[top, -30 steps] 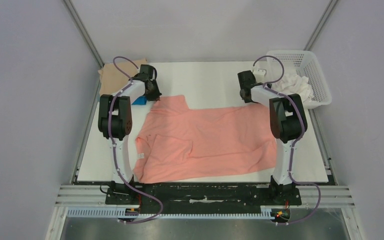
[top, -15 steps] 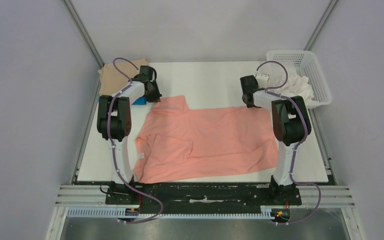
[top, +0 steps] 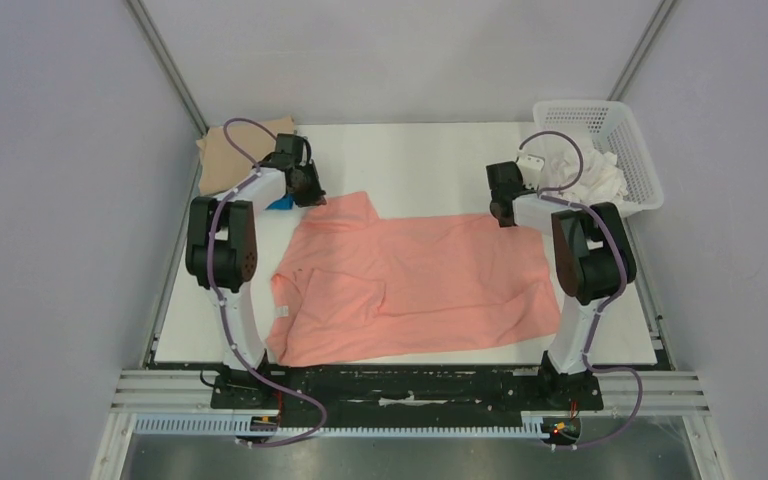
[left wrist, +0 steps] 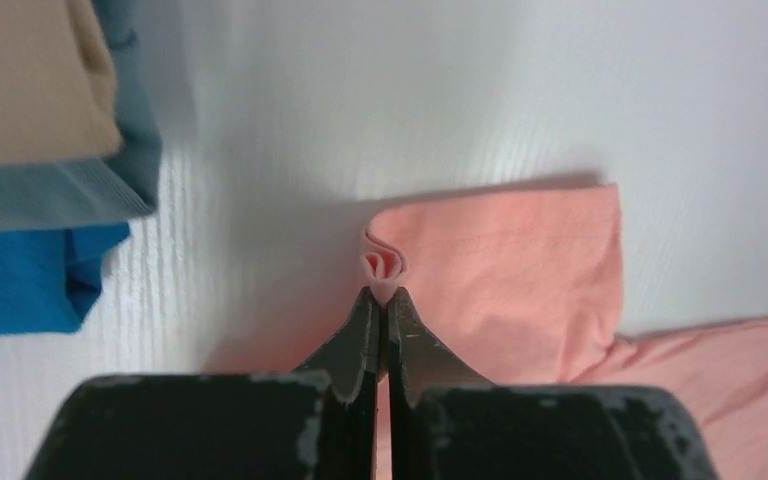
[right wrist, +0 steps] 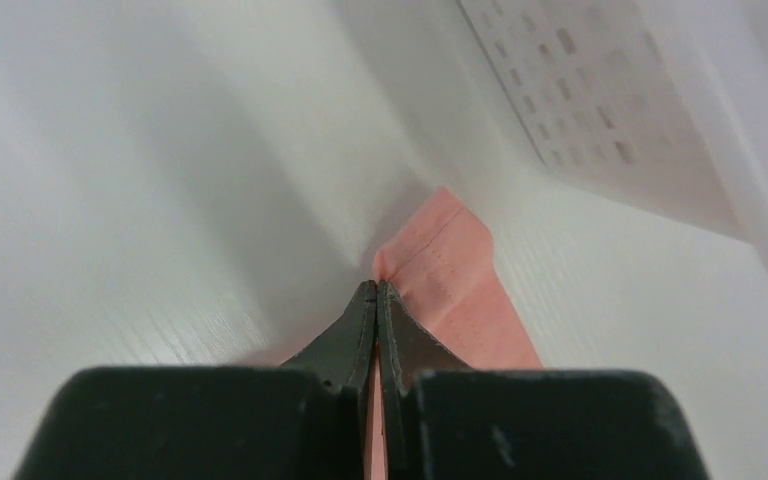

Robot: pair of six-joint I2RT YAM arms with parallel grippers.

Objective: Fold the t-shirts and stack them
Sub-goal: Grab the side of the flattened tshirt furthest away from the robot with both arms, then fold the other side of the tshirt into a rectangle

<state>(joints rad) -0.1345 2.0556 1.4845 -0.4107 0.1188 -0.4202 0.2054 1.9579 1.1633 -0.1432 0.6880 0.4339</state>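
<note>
Both arms extend forward, wrists low. Left pincer is clamped on the salmon-pink t-shirt at its sleeve edge; right pincer is clamped on its corner. The shirt lies flat behind both pincers.

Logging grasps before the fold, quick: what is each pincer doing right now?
Left pincer: closed, pinching a small fold of the salmon-pink t-shirt.
Right pincer: closed on the same shirt's edge.

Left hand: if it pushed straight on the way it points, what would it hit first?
Beyond the pink shirt fold it pinches, the left hand faces only the white table; the folded stack lies off to one side. Depth is unclear.
</note>
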